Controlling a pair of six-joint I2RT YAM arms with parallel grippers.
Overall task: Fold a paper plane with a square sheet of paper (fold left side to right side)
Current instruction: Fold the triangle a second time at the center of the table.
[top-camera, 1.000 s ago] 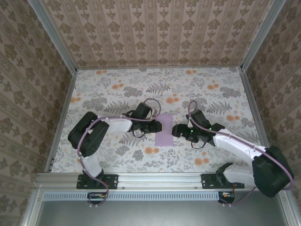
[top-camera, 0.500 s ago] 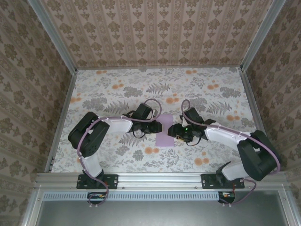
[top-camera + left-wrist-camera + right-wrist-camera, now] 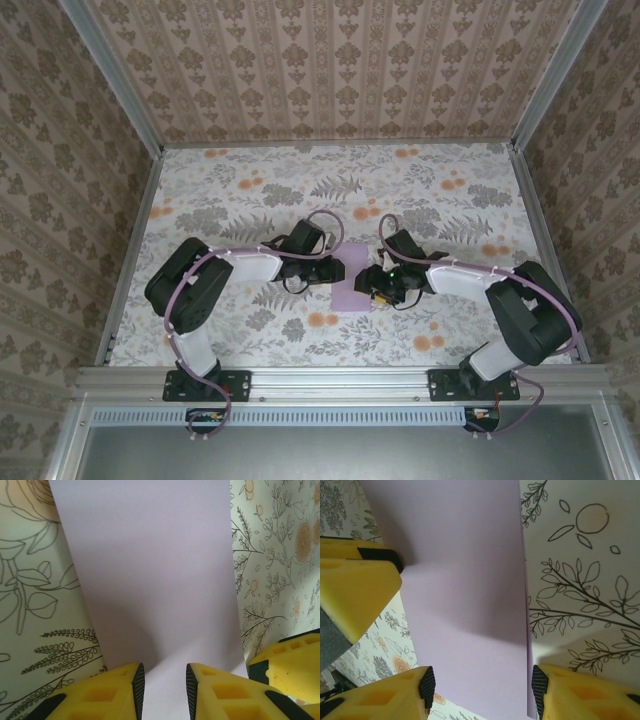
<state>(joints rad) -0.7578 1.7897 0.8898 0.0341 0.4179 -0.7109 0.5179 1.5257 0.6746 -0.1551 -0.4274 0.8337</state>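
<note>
Paper (image 3: 349, 282) lies flat on the flowery desk (image 3: 220, 200), and we see the left gripper (image 3: 162, 680) at one side, jaws a little apart, and the right gripper (image 3: 480, 682) at the other, jaws wide apart.

Setting: a robot test cell of the lab type, not a lived-in room. Evidence from the top view:

- The desk (image 3: 250, 190) is boxed in by three upright panels: a back wall (image 3: 340, 70) at 12 o'clock and side walls at 9 o'clock (image 3: 60, 200) and 3 o'clock (image 3: 600, 180).
- Bare aluminium posts (image 3: 110, 70) join the panels.
- The panels carry patterned wallpaper, and the desk has a floral print cover.
- A metal rail (image 3: 330, 382) at 6 o'clock holds the bolted bases of two robot arms (image 3: 190, 285).
</note>
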